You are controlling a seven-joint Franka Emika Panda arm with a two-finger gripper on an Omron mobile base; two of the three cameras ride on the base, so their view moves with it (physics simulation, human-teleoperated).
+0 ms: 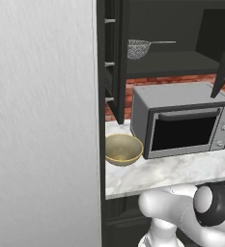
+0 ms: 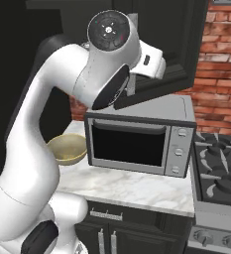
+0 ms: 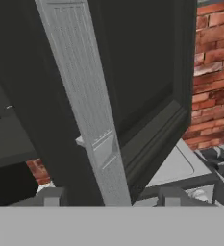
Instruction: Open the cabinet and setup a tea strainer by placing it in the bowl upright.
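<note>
Now the cabinet is seen open; the tea strainer lies on its shelf, upper centre of the left base view. The door's silver handle stands between the spread fingertips of the hand, unpinched. The hand should be withdrawn clear of the door, then brought to the strainer's wire handle. The bowl waits on the surface, lower centre.

Home kitchen, microwave on marble counter, brick backsplash, gas stove, black cabinet
</note>
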